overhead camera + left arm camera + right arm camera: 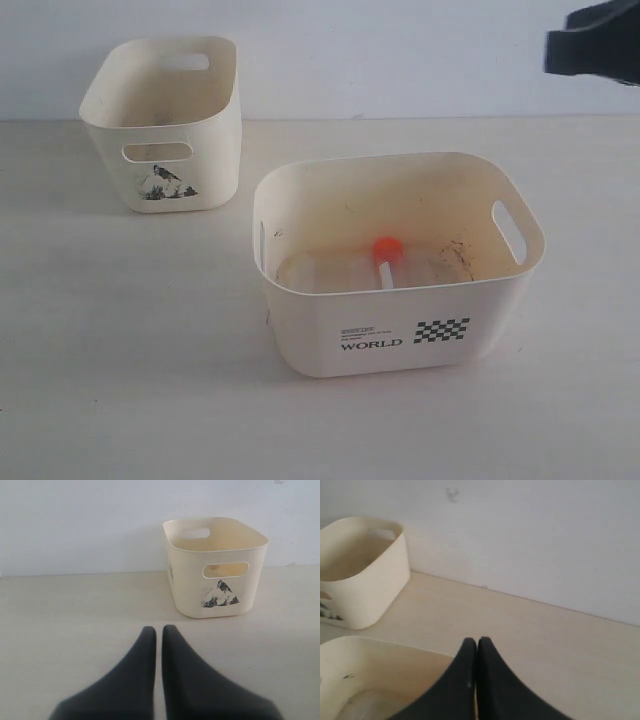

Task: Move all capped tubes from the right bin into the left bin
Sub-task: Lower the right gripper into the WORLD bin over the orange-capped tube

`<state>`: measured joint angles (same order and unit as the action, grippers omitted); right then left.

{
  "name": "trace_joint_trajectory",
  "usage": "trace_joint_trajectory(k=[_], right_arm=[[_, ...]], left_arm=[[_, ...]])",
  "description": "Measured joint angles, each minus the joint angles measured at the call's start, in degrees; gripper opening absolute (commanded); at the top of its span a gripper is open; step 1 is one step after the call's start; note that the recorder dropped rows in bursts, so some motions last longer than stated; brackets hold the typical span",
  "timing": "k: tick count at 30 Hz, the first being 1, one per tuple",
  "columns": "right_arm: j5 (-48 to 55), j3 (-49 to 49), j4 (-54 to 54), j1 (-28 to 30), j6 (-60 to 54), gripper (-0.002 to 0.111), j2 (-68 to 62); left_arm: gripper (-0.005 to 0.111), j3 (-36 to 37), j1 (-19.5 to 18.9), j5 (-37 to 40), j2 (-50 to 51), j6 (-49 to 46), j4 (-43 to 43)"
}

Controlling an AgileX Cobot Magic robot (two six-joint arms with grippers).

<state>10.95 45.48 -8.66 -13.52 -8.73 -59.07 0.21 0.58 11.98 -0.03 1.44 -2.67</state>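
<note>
One capped tube [386, 256] with an orange-red cap lies on the stained floor of the right bin [300, 330], the larger cream one marked "WORLD". The left bin [215, 160], smaller with a dark mountain picture, stands at the back left; no tube shows inside it. My left gripper [159, 630] is shut on nothing, low over the table, facing the left bin [190, 580] from some way off. My right gripper [477, 641] is shut and holds nothing, high up off to the right of the right bin. A dark part of the right arm [600, 40] shows at the top right.
A pale wooden table [120, 350] carries both bins, with a white wall [400, 50] close behind them. A strip of bare tabletop separates the two bins. The left bin [365, 580] also appears in the right wrist view.
</note>
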Motion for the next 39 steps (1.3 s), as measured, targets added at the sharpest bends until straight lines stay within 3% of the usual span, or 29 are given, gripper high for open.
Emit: trace_joint_trajectory(k=[6, 15, 21, 39], right_arm=[[13.4, 10.8, 0.0, -7.5, 4.2, 0.0, -11.5], [36.5, 29.5, 2.0, -8.9, 7.1, 0.0, -28.3], [39.7, 35.4, 2.2, -8.9, 7.9, 0.0, -33.0], [47.7, 36.2, 5.2, -12.3, 18.4, 0.0, -41.6]], left_arm=[[0.004, 0.0, 0.0, 0.0, 0.0, 0.0, 0.0], [0.004, 0.0, 0.0, 0.0, 0.0, 0.0, 0.0], [0.004, 0.0, 0.0, 0.0, 0.0, 0.0, 0.0], [0.004, 0.0, 0.0, 0.0, 0.0, 0.0, 0.0]])
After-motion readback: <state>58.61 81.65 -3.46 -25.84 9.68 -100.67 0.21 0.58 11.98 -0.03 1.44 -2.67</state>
